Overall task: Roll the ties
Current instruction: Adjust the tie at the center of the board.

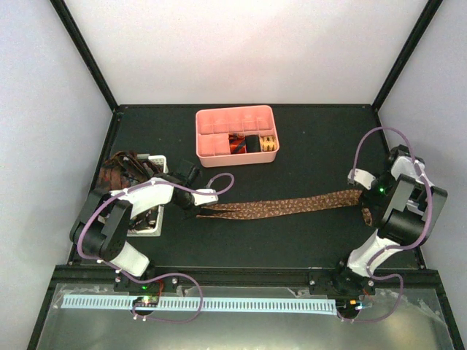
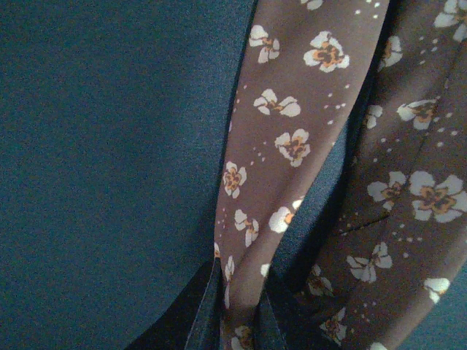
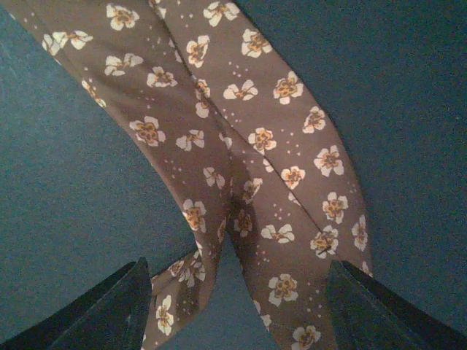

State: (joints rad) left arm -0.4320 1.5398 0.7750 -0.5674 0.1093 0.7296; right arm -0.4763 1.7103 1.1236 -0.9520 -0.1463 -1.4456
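Far left of the overhead view: a white basket (image 1: 156,231) with spare ties (image 1: 120,171) spilling over its upper-left rim, not yet rolled. Just right of it, the left fingers (image 1: 193,198) sit at the left end of the brown tie (image 1: 284,208), which lies as a long band on the worktop (image 1: 292,248) across mid-frame. Above the band, upper centre, a pink tray (image 1: 208,149) holds rolled ties (image 1: 257,143). At the band's right end, the right fingers (image 3: 109,306) stand wide apart, straddling the cloth and gripping nothing. The left wrist view adds what the overhead cannot: the left fingers (image 2: 204,321) are together, clamped on a narrow strip of the tie at bottom centre, with a second layer lying alongside to the right. The right wrist view shows two layers crossing, with a crease at centre frame that cannot be seen from above. Judgement: the step in hand is straightening the tie's right end while the left fingers hold the left end still. To do it well, keep the pinch firm, square the two layers, and draw the band straight from the right. Crossed layers risk a cone-shaped roll.
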